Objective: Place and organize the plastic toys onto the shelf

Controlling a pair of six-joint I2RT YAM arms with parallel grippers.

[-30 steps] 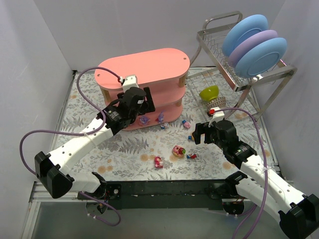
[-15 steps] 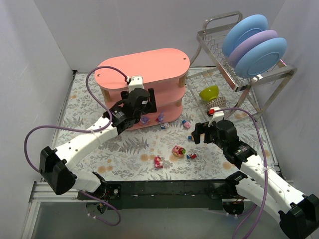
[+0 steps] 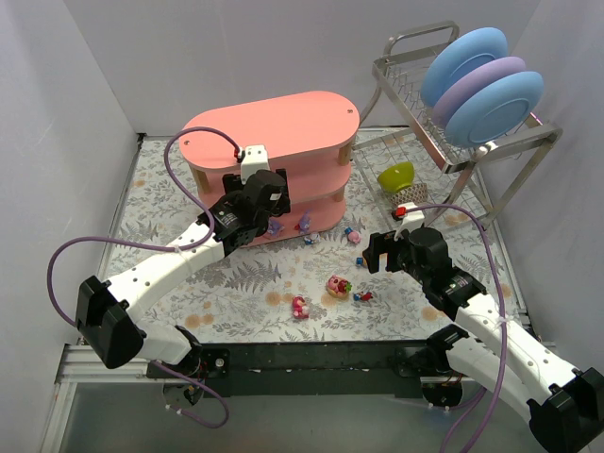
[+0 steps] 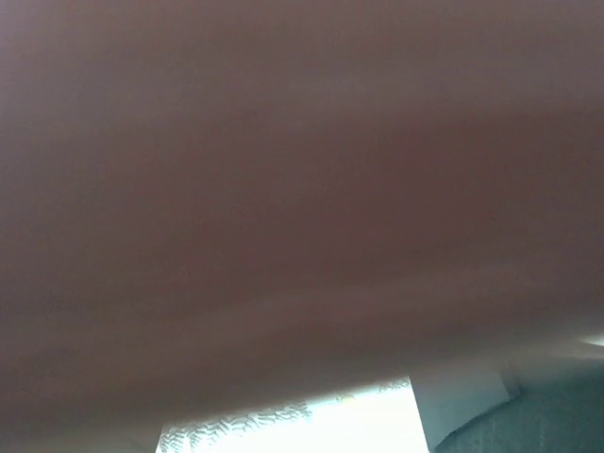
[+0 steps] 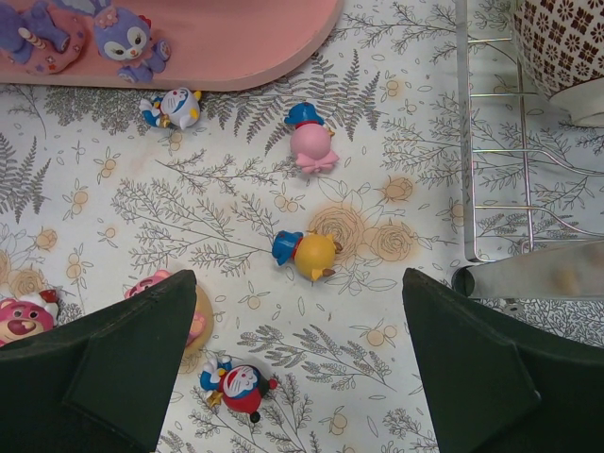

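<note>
The salmon-pink shelf (image 3: 269, 132) stands at the back left. My left gripper (image 3: 274, 200) is pushed against its front at the middle tier; the left wrist view shows mostly a blurred pink board (image 4: 302, 170), with my fingers hidden. Two purple toys (image 5: 123, 42) sit on the bottom board (image 5: 245, 38). On the mat lie a blue-white toy (image 5: 175, 109), a pink one with a blue hat (image 5: 310, 140), a yellow one with a blue hat (image 5: 307, 255), a red-and-blue one (image 5: 236, 385) and pink strawberry ones (image 5: 24, 316). My right gripper (image 5: 302, 377) hovers open and empty above them.
A wire dish rack (image 3: 429, 123) with blue and purple plates (image 3: 481, 85) stands at the back right, with a green bowl (image 3: 396, 176) under it. A patterned bowl (image 5: 562, 47) and the rack's wire base (image 5: 491, 142) lie right of my right gripper. White walls enclose the table.
My left arm has moved only slightly, turning its gripper a little against the shelf's middle tier. The right arm and the toys on the mat have not moved.
</note>
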